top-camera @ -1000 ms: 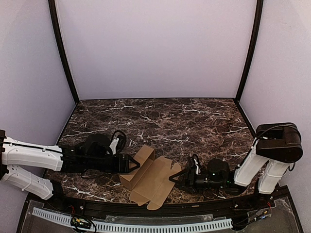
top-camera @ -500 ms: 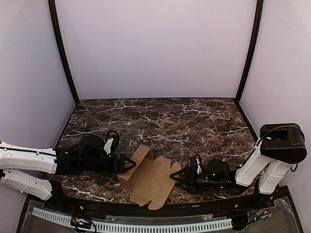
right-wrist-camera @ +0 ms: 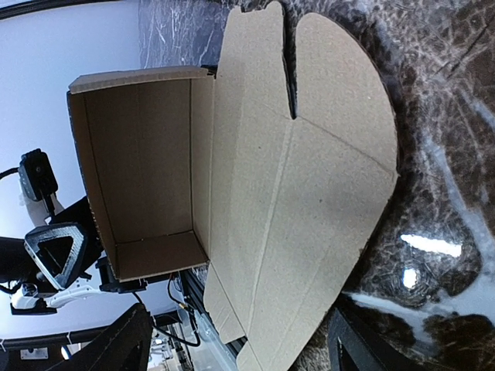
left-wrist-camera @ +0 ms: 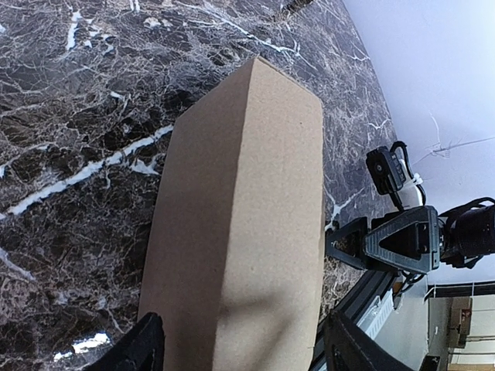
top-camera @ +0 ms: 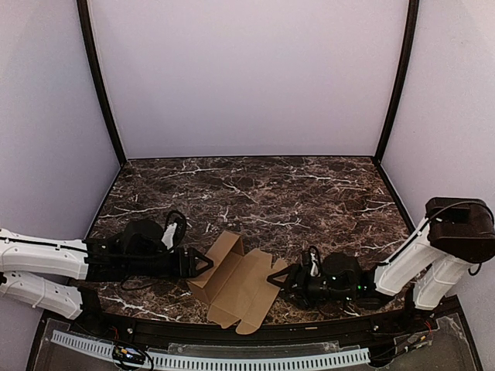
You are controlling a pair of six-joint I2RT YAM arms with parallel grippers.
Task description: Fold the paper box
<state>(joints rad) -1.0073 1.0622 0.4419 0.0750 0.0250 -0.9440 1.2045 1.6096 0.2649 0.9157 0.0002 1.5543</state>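
The paper box (top-camera: 236,284) is tan cardboard, half formed: an open tray with upright walls on its left and a flat notched lid flap (right-wrist-camera: 309,193) spread to the right. In the left wrist view its outer wall (left-wrist-camera: 240,216) fills the space ahead of my fingers. My left gripper (top-camera: 207,263) is open, well above the table, right at the box's left wall; whether it touches is unclear. My right gripper (top-camera: 272,280) is open at the flap's right edge, with nothing between its fingers (right-wrist-camera: 128,344). Each wrist view shows the opposite gripper beyond the box.
The dark marbled table (top-camera: 294,193) stretches behind the box to the lilac back wall. A black rail (top-camera: 232,334) and a white ribbed strip (top-camera: 232,360) run along the near edge, close under the box's front flaps.
My left arm drew back a little to the left, and the box's left wall shifted slightly with it. My right gripper edged toward the flap and opened a bit wider.
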